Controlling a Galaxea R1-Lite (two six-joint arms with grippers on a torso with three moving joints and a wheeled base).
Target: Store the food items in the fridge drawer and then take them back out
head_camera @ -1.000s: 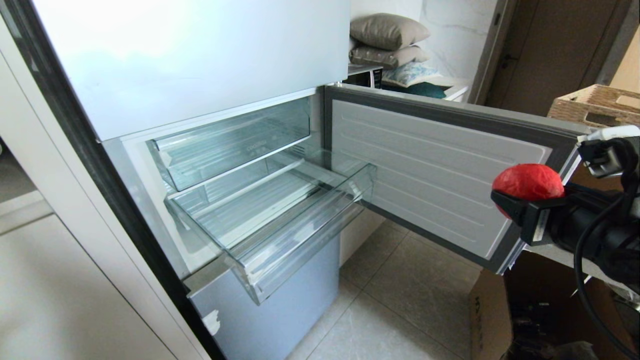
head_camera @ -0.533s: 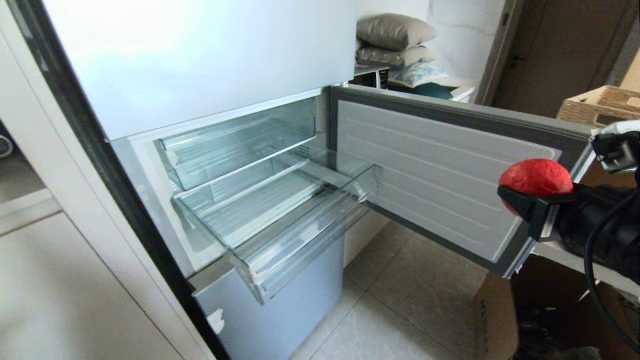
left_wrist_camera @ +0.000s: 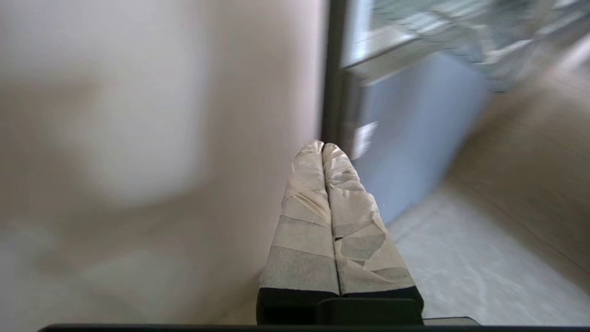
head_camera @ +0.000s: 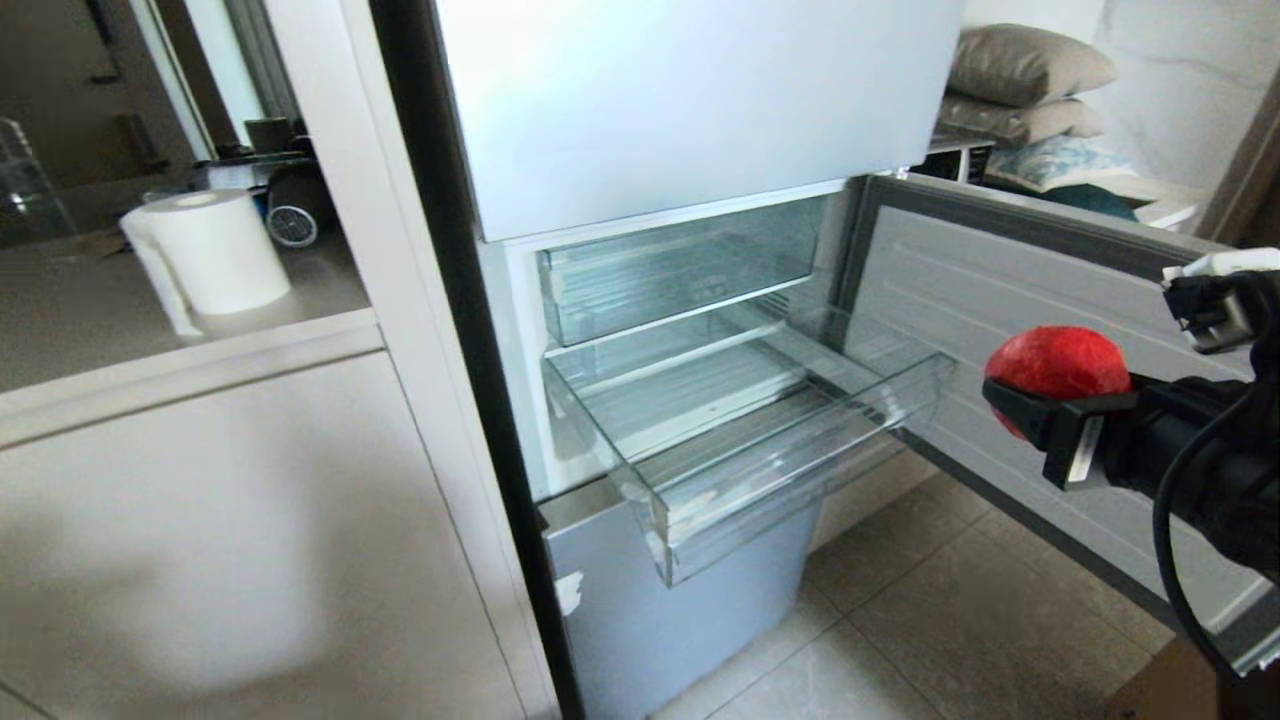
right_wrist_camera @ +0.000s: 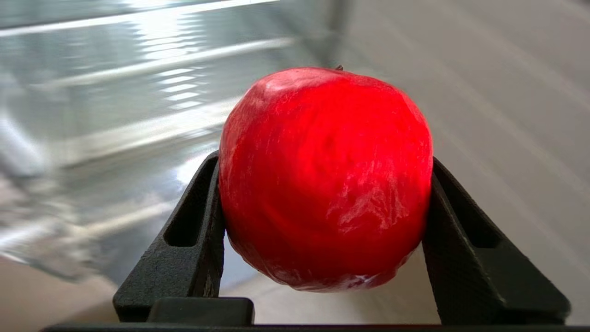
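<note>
Right gripper clamped on a smooth round red apple, one black finger pressed to each flank, fruit bulging above and below the grip. Held in the air to the right of the fridge drawer, well apart from it and roughly level with its rim, in front of the open fridge door's pale ribbed inner panel.

Fridge drawer pulled out, clear plastic, ribbed floor bare, thick front lip jutting over the grey lower fridge panel. Shallower clear upper drawer just above it, pushed in.

Left gripper closed down narrow, taped fingertips pressed together with nothing between them; low, left of the fridge drawer, facing the pale cabinet side and the grey lower panel's corner, tiled floor beneath.

Left of the fridge drawer, beyond the cabinet wall: counter with a white paper roll. Behind the door, right of the drawer: stacked cushions.
</note>
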